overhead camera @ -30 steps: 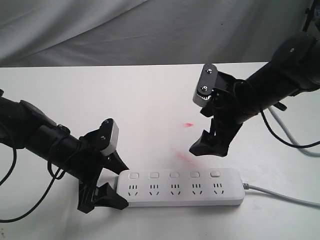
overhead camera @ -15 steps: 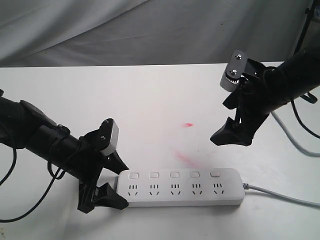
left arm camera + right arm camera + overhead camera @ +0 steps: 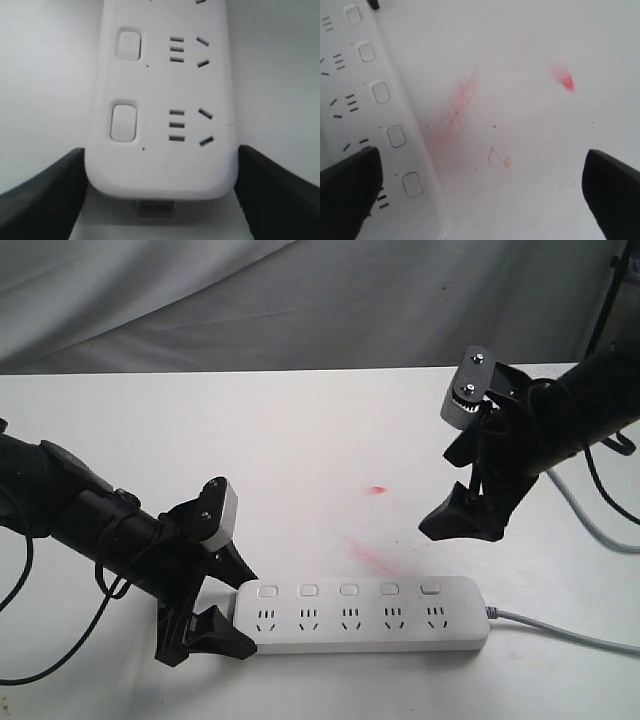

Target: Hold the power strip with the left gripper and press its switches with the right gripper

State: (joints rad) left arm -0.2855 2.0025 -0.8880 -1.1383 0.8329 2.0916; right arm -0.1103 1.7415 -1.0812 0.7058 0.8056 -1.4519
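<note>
The white power strip [image 3: 360, 616] lies along the table's front edge, its row of switches [image 3: 348, 590] on the far side of the sockets. My left gripper [image 3: 246, 614] straddles the strip's left end, and its fingers [image 3: 45, 195] press both long sides of the power strip [image 3: 160, 100], shut on it; two switches [image 3: 124, 122] show there. My right gripper [image 3: 462, 518] hangs above the table behind the strip's right end, apart from it. The right gripper [image 3: 482, 200] is open over bare table, with the power strip [image 3: 350, 125] and its switches [image 3: 380, 92] off to one side.
The strip's grey cord [image 3: 565, 634] runs off to the right. Another grey cable [image 3: 585, 517] lies by the right arm. Red smudges [image 3: 377, 488] mark the white table [image 3: 200, 440]. Grey cloth [image 3: 300, 300] hangs behind.
My right gripper has lifted away from the strip, up and to the right, then settled slightly lower. The left gripper and the strip have not moved.
</note>
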